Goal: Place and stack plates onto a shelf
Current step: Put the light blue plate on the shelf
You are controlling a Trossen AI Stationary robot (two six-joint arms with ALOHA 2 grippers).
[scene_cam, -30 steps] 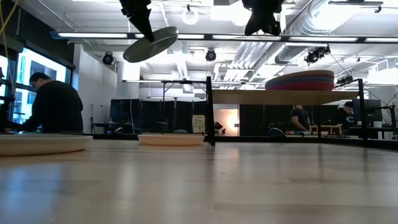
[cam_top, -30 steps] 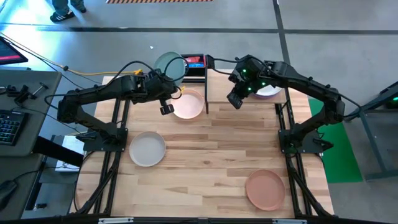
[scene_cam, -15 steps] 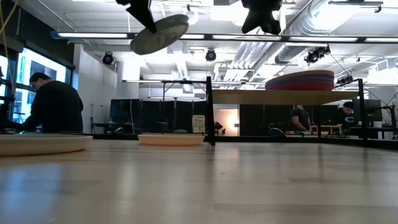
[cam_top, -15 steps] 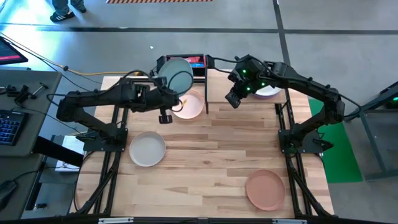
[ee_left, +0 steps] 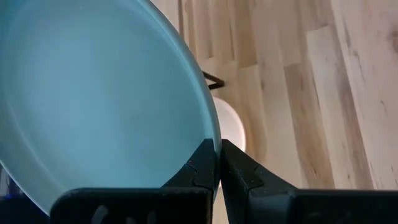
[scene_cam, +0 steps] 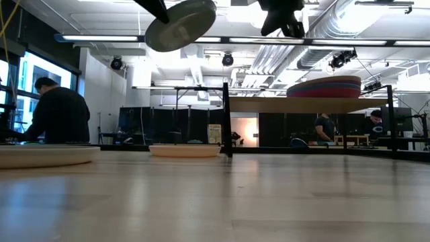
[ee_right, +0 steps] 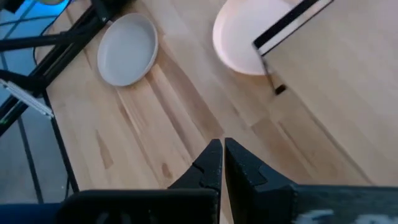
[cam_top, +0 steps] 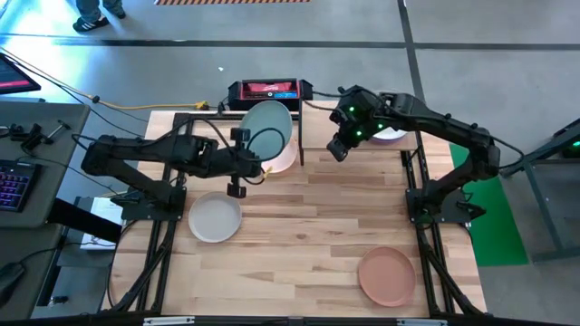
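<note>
Carried toward the shelf point(cam_top: 313, 136), teal plate point(cam_top: 268, 130) sits pinched in left jaws.

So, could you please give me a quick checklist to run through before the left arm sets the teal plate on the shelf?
1. Grip: left gripper shut on the rim of the teal plate: ok.
2. Plate level: it is tilted in the low view: not ok.
3. Plate high enough: it hangs above the shelf board: ok.
4. Landing spot: stack of plates takes one end; the rest looks bare: ok.
5. Right gripper shut, empty, near the shelf; whether it blocks the path: cannot tell.
</note>
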